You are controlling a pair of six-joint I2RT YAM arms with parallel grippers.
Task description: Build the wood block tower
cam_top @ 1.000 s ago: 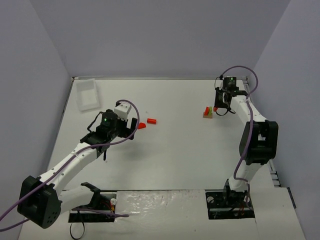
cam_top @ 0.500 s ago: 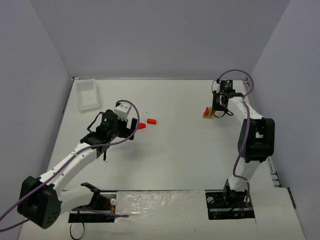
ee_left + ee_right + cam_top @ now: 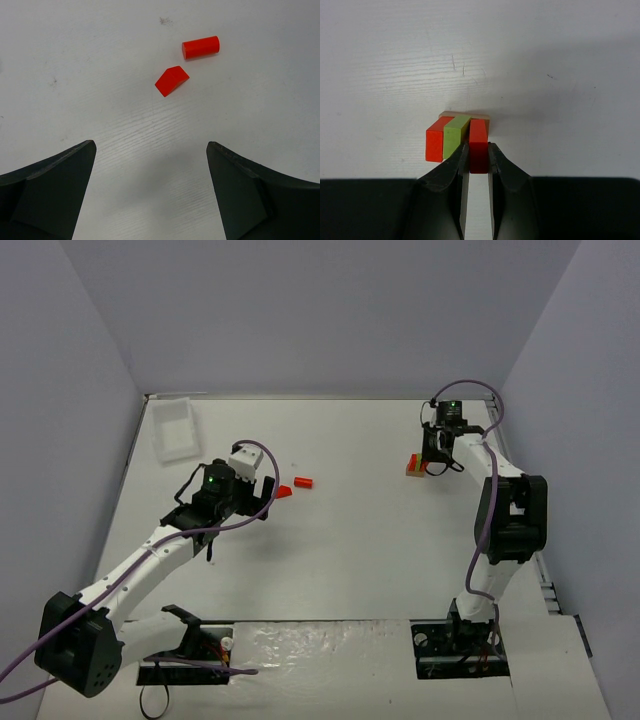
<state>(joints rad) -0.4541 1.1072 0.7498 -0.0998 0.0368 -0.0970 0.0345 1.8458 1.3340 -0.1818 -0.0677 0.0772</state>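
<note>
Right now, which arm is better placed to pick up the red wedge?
Left. The left tool is open, facing the red wedge with nothing between; the right tool is shut on a red block at the stack across the table.

Lab enclosure: plain walls [image 3: 320,320], white table [image 3: 350,540].

One flat white table top with faint wood grain [image 3: 350,540] was recorded, enclosed at left, back and right by plain pale lilac-grey walls [image 3: 320,310]. It was lit evenly; only soft shadows were cast. A glossy wrinkled white strip [image 3: 320,638] was noted along its near edge.
</note>
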